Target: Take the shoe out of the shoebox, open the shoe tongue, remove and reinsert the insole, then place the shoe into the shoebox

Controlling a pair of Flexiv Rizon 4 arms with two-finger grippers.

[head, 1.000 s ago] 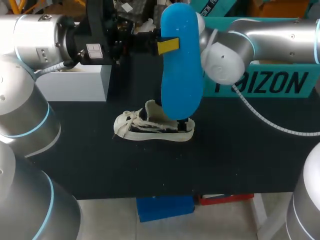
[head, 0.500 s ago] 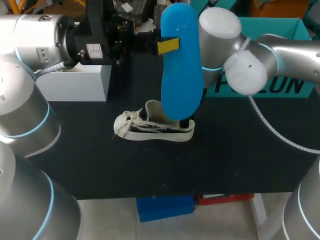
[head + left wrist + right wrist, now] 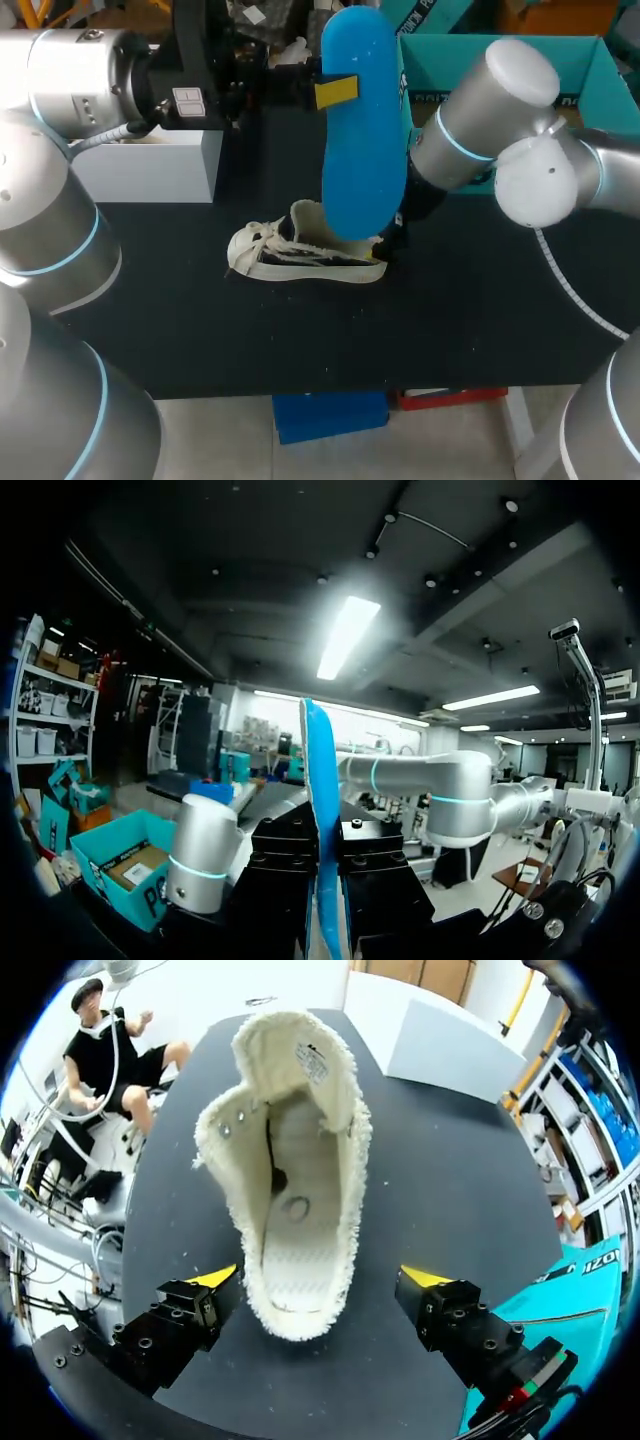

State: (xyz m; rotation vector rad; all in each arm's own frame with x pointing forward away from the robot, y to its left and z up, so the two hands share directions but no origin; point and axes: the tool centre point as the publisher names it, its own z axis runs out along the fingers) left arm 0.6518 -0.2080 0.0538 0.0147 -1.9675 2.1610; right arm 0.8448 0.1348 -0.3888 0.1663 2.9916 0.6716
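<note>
The shoe (image 3: 300,258) lies on its sole about in the middle of the bench (image 3: 450,320), with the toe toward the left edge and the heel toward the right. Its tongue is pulled up, so the opening is wide. My left end effector (image 3: 322,875) is closed flat on the blue insole (image 3: 362,130) and holds it high above the shoe, hanging almost vertical. My right end effector (image 3: 320,1280) is low at the heel with its fingers spread wide. The heel stands between them, but neither yellow tip touches it, so it has hold of nothing. The shoebox (image 3: 440,70) stands open at the far right corner of the bench. I judge that the step in hand is to put the insole back, and that the right arm is there to steady the shoe. To do it well, I would first close the right fingers gently on the two sides of the heel. I would place them low, not on the soft collar, so that the opening is not squeezed shut. Then I would lower the insole with its tip pointed toward the toe, tilt it forward as it enters, and release it only when it lies flat inside. The risk, I think, is that the shoe slides or tips if the insole pushes before the heel is held.
</note>
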